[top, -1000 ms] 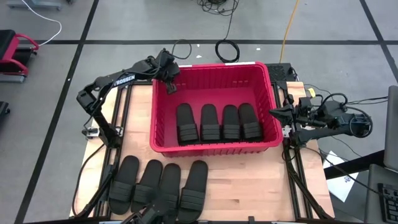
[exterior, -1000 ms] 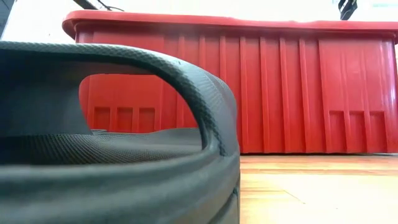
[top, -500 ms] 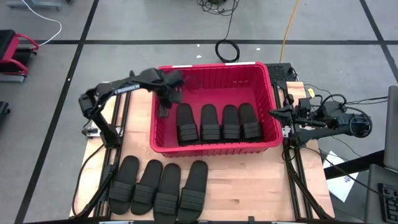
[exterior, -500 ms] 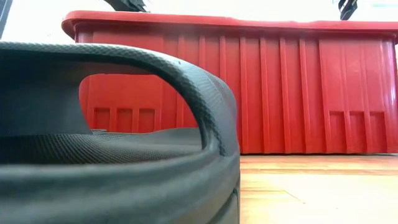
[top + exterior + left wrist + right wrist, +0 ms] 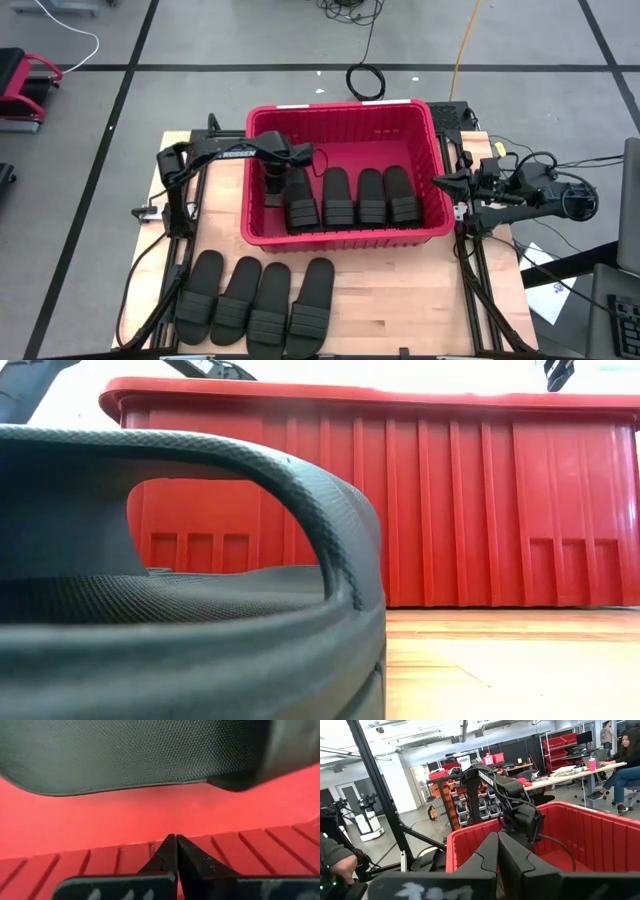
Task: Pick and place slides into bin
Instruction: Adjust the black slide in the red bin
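The red bin (image 5: 340, 120) stands in the middle of the table, with several black slides (image 5: 345, 195) lying in a row on its floor. Several more slides (image 5: 255, 295) lie side by side on the table near its front edge; one of them fills the low view (image 5: 180, 610) in front of the bin's wall (image 5: 450, 500). My left gripper (image 5: 272, 185) is inside the bin at its left side, pointing down and shut (image 5: 175, 842), just beside the leftmost slide (image 5: 140, 750) and above the bin's floor. My right gripper (image 5: 440, 180) waits shut (image 5: 497, 842) at the bin's right.
Bare wood (image 5: 420, 290) lies right of the slides on the table. A coiled black cable (image 5: 365, 80) lies on the floor beyond the bin. In the right wrist view a person sits at a desk (image 5: 627, 760) and a hand (image 5: 340, 862) shows at the edge.
My left gripper has swung from the bin's far left corner toward the table's near edge and down into the bin. It has tipped from slanting to pointing down and stayed shut. The slides have kept their places.
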Robot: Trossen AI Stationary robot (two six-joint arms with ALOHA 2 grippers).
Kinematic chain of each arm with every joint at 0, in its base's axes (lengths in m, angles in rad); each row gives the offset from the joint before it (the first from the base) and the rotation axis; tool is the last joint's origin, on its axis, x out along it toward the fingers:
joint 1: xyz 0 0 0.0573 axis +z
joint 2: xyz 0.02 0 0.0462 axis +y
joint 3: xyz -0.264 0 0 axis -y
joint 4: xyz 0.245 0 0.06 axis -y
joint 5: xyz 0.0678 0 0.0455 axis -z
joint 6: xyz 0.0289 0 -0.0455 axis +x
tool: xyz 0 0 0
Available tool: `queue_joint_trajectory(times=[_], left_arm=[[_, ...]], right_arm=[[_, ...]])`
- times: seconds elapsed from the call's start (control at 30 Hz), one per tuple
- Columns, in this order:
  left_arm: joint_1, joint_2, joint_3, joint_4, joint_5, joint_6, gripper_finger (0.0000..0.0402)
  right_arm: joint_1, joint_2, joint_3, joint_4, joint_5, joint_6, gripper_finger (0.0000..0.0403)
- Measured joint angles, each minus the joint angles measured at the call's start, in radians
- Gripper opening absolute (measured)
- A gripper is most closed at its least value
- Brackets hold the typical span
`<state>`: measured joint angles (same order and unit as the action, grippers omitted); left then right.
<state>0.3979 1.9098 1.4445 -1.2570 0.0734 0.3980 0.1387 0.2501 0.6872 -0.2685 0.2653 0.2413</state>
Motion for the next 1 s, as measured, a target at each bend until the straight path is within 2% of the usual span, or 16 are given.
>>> queue_joint_trajectory(times=[0.17, 0.4, 0.7, 0.87, 1.0], left_arm=[[0.001, 0.03, 0.001, 0.02, -0.02, -0.042, 0.0001], [0.002, 0.038, 0.001, 0.136, -0.075, -0.105, 0.0], [0.006, 0.044, 0.001, 0.207, -0.022, -0.158, 0.0], [0.016, 0.043, 0.004, 0.157, -0.021, -0.146, 0.0], [0.021, 0.037, 0.043, 0.026, -0.002, -0.031, 0.0001]], right_arm=[[0.0, 0.0, 0.0, 0.0, 0.0, 0.0, 0.0], [0.0, 0.0, 0.0, -0.006, 0.0, 0.0, 0.0], [0.0, 0.0, 0.0, -0.007, 0.0, 0.0, 0.0], [0.0, 0.0, 0.0, -0.007, 0.0, 0.0, 0.0], [0.0, 0.0, 0.0, -0.007, 0.0, 0.006, 0.0]])
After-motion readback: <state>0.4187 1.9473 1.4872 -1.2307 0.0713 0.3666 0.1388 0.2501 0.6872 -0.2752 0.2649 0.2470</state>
